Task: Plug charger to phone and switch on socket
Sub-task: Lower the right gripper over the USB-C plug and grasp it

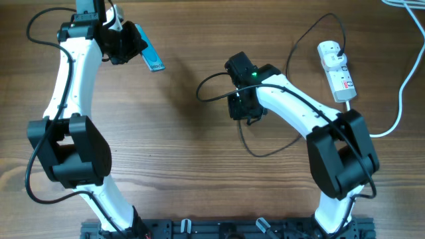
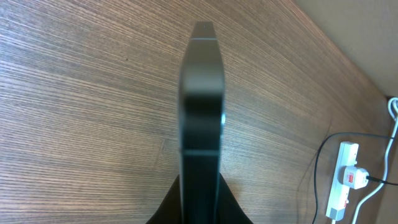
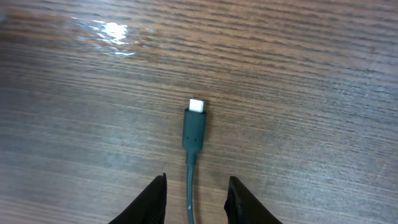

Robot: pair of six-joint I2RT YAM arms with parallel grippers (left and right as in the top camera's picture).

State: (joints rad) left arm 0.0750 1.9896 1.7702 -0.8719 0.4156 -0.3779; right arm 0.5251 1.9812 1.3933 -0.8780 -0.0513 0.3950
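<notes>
My left gripper (image 1: 126,41) is shut on the phone (image 1: 151,56) and holds it above the table at the far left, cyan end sticking out. In the left wrist view the phone (image 2: 200,106) shows edge-on between the jaws (image 2: 200,208). My right gripper (image 1: 242,109) is open at mid-table. In the right wrist view its fingers (image 3: 196,186) straddle the charger cable without touching it, and the connector tip (image 3: 194,127) lies on the wood just ahead. The white socket (image 1: 337,70) lies at the far right with the black cable (image 1: 309,33) plugged in; it also shows in the left wrist view (image 2: 342,180).
A thick white cord (image 1: 405,73) runs from the socket toward the right edge. The black cable (image 1: 265,151) loops on the table below the right arm. Bare wood lies between the two grippers.
</notes>
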